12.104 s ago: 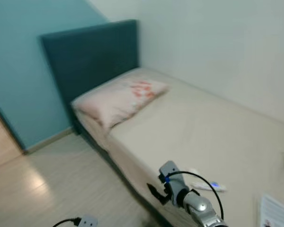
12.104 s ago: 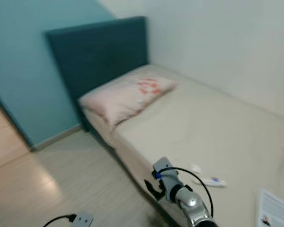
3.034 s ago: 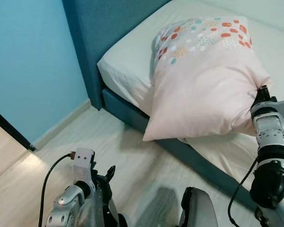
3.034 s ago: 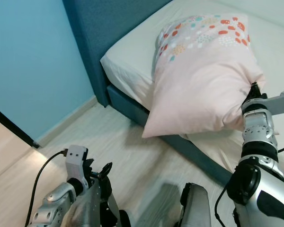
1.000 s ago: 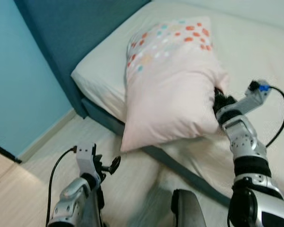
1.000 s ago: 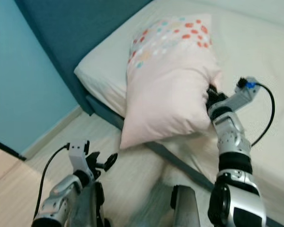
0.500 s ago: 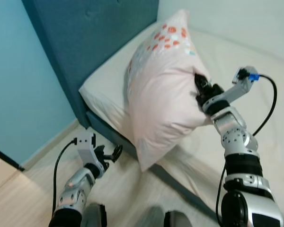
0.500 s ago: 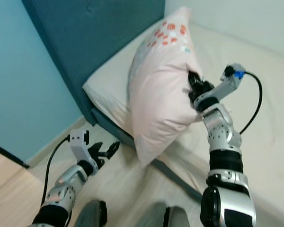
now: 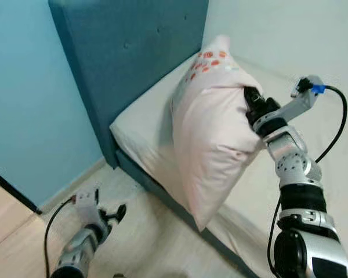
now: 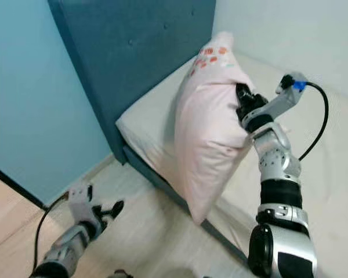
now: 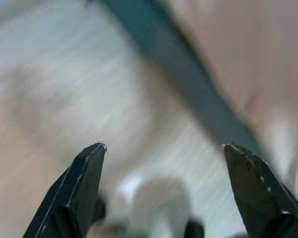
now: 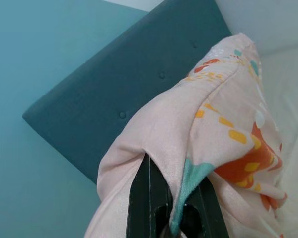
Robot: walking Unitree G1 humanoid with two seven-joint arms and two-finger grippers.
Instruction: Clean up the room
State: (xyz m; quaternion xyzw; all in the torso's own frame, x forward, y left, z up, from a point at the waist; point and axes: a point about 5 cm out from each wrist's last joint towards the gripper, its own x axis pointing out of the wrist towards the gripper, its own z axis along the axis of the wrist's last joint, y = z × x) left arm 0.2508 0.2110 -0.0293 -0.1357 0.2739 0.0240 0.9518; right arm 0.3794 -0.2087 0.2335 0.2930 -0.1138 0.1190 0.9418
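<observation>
Pillow (image 9: 211,139) hangs long axis vertical, patterned end up, pinched by right gripper (image 9: 250,99); left gripper (image 11: 164,148) spread apart.

A bed (image 9: 145,124) with a cream sheet and a dark teal headboard (image 9: 133,52) is seen just beyond the right gripper (image 9: 249,99). A pink pillow (image 9: 211,127) is pinched upright by that gripper, hanging over the mattress edge, above the pale wooden floor (image 9: 145,231).

Pale pink pillow (image 9: 211,130) with orange, red, teal spots at far end; lifted upright on edge, near corner hanging past mattress side. Right hand (image 9: 250,99) pinches its right side. Cream-sheeted bed (image 9: 148,119), teal headboard (image 9: 133,52) behind.
</observation>
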